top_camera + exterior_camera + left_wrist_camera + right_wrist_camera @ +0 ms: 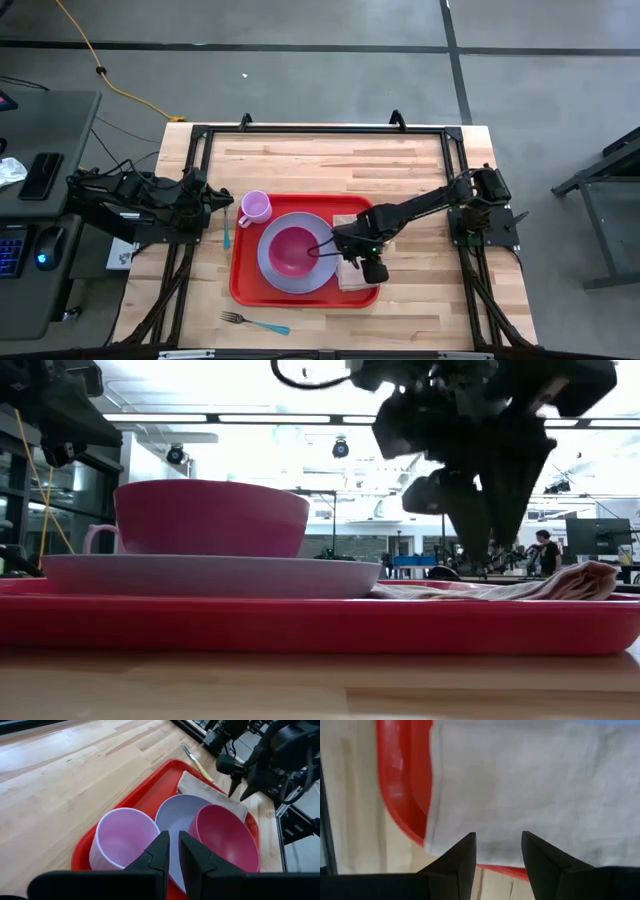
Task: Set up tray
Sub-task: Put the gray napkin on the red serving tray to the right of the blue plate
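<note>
1. I see the tray (243, 290) lying flat in the middle of the table (330, 160), a little toward the near edge.
2. It carries a lavender plate (275, 268) with a pink bowl (292, 250) on it, a cup (255, 207) at the far left corner, and a napkin (352, 220) along the right side.
3. My right gripper (498, 851) hovers just above the napkin with fingers spread and empty.
4. My left gripper (173, 851) waits at the left of the table, fingers almost pressed together, holding nothing.
5. I judge the tray stiff, smooth and rather slippery; loaded, it is heavier, so I would grip its raised rim.
6. A fork (253, 322) lies on the table near the front edge.
</note>
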